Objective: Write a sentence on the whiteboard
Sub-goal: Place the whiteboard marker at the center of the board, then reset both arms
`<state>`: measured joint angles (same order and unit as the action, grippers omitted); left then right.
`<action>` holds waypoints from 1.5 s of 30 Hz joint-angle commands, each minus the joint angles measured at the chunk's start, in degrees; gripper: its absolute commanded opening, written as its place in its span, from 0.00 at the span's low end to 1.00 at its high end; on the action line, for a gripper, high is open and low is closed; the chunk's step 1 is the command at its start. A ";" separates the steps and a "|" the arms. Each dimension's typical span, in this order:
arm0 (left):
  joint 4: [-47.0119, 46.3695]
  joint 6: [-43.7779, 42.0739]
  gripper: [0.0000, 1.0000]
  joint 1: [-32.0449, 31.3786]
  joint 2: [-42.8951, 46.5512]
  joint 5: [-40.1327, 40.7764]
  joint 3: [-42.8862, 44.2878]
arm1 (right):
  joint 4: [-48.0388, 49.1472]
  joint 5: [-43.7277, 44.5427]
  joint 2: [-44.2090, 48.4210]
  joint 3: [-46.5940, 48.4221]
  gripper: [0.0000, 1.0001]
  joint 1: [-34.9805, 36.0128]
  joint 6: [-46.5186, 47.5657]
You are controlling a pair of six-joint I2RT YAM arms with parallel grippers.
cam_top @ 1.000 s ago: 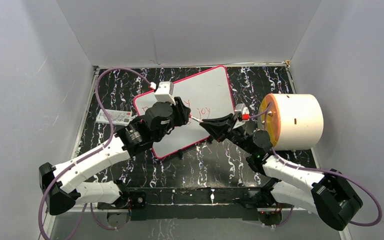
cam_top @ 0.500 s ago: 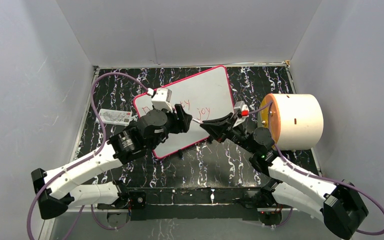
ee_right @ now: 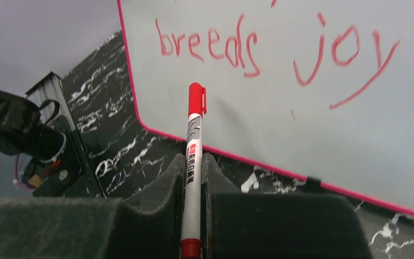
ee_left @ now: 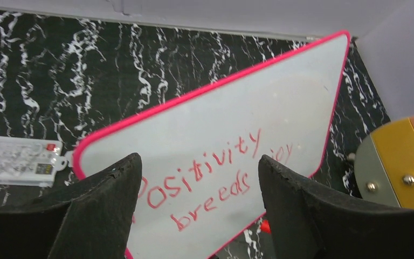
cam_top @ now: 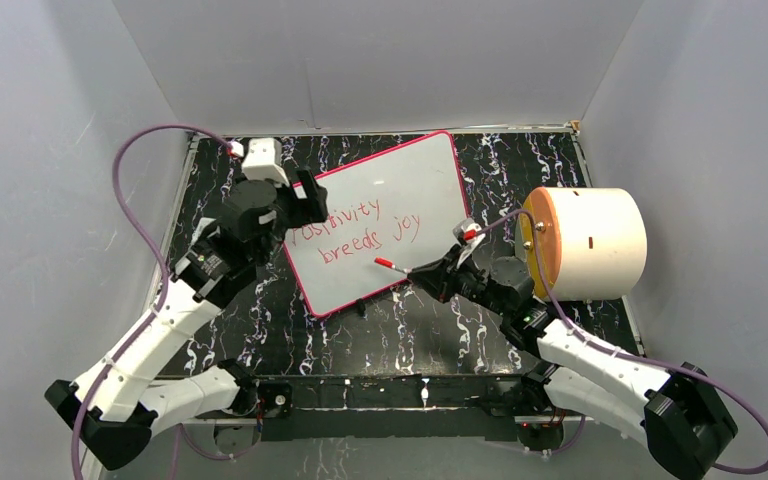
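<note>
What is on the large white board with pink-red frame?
On the whiteboard: red handwritten sentence "Positivity breeds joy". Right gripper holds a red-capped marker over its near edge; left gripper hides one corner.

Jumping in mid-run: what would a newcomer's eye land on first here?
The red sentence, "Positivity breeds joy", slanted across the pink-framed whiteboard at mid-table. Next, the right gripper shut on a red-capped marker over the board's near edge, and the big white drum with an orange face on the right.
</note>
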<state>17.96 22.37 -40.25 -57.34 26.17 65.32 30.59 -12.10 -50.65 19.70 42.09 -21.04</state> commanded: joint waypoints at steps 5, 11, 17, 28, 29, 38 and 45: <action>-1.40 -5.27 0.77 7.84 4.41 -2.44 0.85 | -5.02 -4.31 -0.61 -5.49 0.00 -0.05 -0.23; -5.24 -4.45 0.81 8.17 14.54 -0.69 -8.41 | -3.04 -6.40 -5.19 -8.90 0.00 -0.07 -2.92; -5.50 -4.62 0.84 8.14 24.97 0.70 -16.71 | 0.89 -4.43 -11.14 -10.22 0.01 -0.05 -3.91; -2.27 -3.74 0.84 8.10 41.58 -1.07 -28.14 | 2.27 0.30 -14.77 -11.70 0.42 -0.03 -5.24; -2.15 -3.74 0.84 8.16 42.75 -1.05 -28.93 | 1.71 0.72 -14.33 -11.66 0.46 -0.07 -5.32; 0.08 -2.20 0.85 8.15 50.29 -0.05 -30.55 | -18.94 12.44 1.60 -4.87 0.67 -0.07 -2.51; -1.32 -2.84 0.85 8.17 57.19 -1.36 -31.95 | -36.97 31.52 20.10 7.15 0.99 -0.07 2.47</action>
<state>18.24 19.68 -32.36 -2.68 24.91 34.33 4.10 5.45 -38.28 18.59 42.09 -22.72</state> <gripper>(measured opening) 0.848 0.950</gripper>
